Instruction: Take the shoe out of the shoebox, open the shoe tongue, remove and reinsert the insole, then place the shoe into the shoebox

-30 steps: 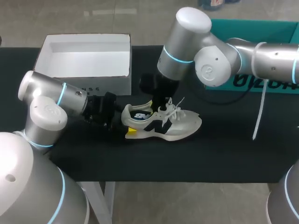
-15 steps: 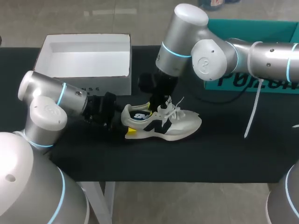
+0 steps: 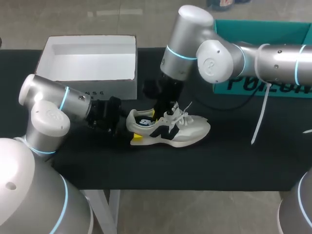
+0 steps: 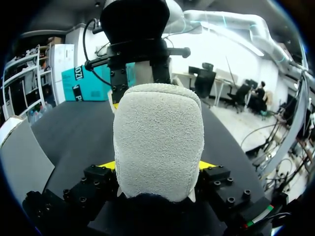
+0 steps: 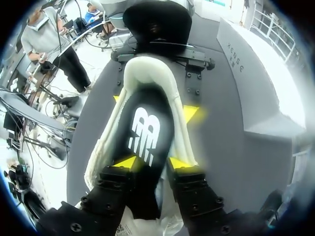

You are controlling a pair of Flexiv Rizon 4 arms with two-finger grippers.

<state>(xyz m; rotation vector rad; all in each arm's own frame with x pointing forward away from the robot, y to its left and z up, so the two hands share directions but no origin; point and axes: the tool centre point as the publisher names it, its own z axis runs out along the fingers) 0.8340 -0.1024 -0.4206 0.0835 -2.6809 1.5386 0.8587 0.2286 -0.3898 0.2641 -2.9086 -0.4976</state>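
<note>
While head view shows both grips, left jaws clamp shoe (image 4: 157,140) heel, right jaws pinch insole (image 5: 146,132)

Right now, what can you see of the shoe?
The shoe is a cream sneaker with a fuzzy heel, black side mark and white laces, upright on the black table, outside the shoebox, toe away from the left gripper, which clamps its heel. The right gripper pinches its black insole at the opening.

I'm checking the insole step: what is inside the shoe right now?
A black insole sits in the opening of the shoe, its front pinched by the right end effector. The toe space under the laces is covered, so unseen.
</note>
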